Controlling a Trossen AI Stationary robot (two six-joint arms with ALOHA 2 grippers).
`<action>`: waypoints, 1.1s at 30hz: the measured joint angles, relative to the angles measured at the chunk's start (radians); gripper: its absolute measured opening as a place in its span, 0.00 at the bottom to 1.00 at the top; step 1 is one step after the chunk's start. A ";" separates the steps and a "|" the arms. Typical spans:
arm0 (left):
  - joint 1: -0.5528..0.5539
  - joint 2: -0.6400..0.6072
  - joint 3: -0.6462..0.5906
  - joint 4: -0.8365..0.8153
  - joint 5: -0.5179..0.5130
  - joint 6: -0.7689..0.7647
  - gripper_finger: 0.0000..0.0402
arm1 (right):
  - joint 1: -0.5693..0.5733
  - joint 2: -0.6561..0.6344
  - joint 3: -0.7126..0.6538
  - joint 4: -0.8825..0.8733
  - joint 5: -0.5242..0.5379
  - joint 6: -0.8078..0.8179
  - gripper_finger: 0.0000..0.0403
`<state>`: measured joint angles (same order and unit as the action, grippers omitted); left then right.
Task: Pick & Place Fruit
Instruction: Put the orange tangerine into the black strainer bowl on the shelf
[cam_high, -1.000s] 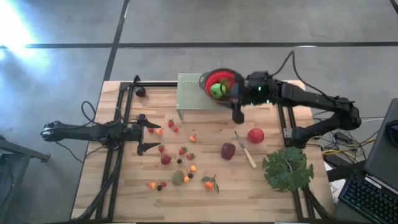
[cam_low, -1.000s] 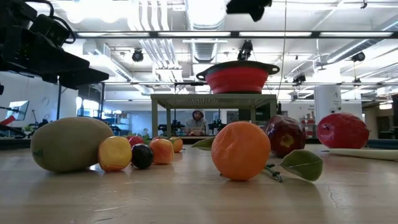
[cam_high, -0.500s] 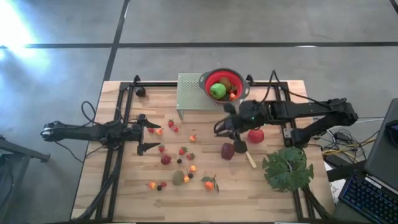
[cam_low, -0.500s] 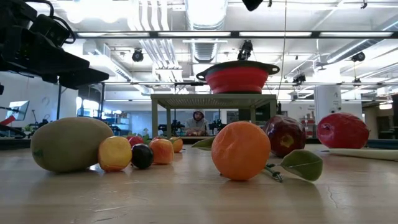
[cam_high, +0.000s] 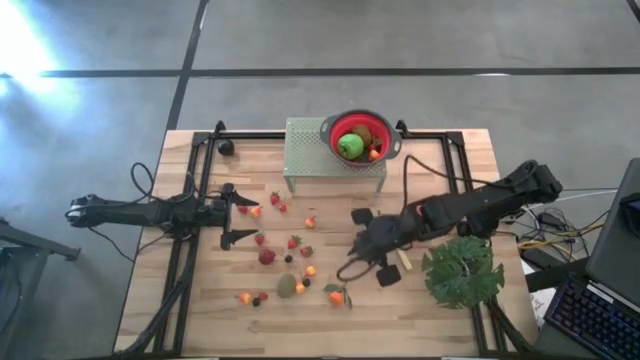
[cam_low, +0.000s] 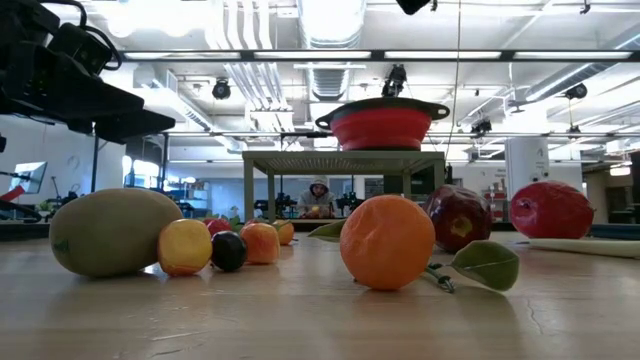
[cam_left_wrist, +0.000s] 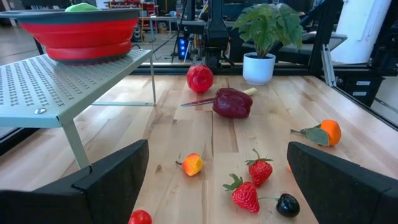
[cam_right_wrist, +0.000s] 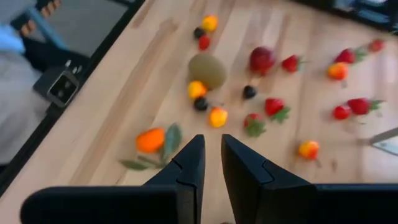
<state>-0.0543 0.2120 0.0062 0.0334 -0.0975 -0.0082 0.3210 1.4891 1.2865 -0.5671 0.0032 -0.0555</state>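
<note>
Most of the fruit is not yet placed, judging by how it lies. At the table's left, the left gripper (cam_high: 240, 213) waits low over the wood with its fingers spread wide and nothing between them. Just beyond it lies the scatter — strawberries (cam_high: 294, 242), a kiwi (cam_high: 287, 286), dark berries (cam_high: 261, 298), small orange pieces (cam_high: 310, 271) and an orange with a leaf (cam_high: 337, 296), all loose on the table (cam_high: 200, 310). Further right, the right gripper (cam_high: 365, 266) hangs above the wood near the orange, fingers drawn nearly together and gripping nothing that shows. The left wrist view shows a dark maroon fruit (cam_left_wrist: 232, 102) and a red apple (cam_left_wrist: 199, 78) also on the boards. At the back, on a perforated stand (cam_high: 310, 150), the red colander (cam_high: 362, 137) holds a green apple (cam_high: 349, 146) and a few more pieces — the only ones done so far. No brand, label or writing can be read.
</note>
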 joint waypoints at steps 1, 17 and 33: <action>0.000 0.000 0.000 0.000 0.000 0.000 0.97 | 0.010 0.007 0.000 -0.010 0.000 0.000 0.12; 0.000 0.000 0.000 0.000 0.000 0.000 0.97 | 0.137 0.229 0.000 -0.039 0.100 -0.143 0.26; 0.000 0.000 0.000 0.000 0.000 0.000 0.97 | 0.144 0.400 0.000 0.030 0.154 -0.161 0.42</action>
<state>-0.0540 0.2119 0.0063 0.0338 -0.0975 -0.0083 0.4652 1.8890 1.2867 -0.5367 0.1577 -0.2165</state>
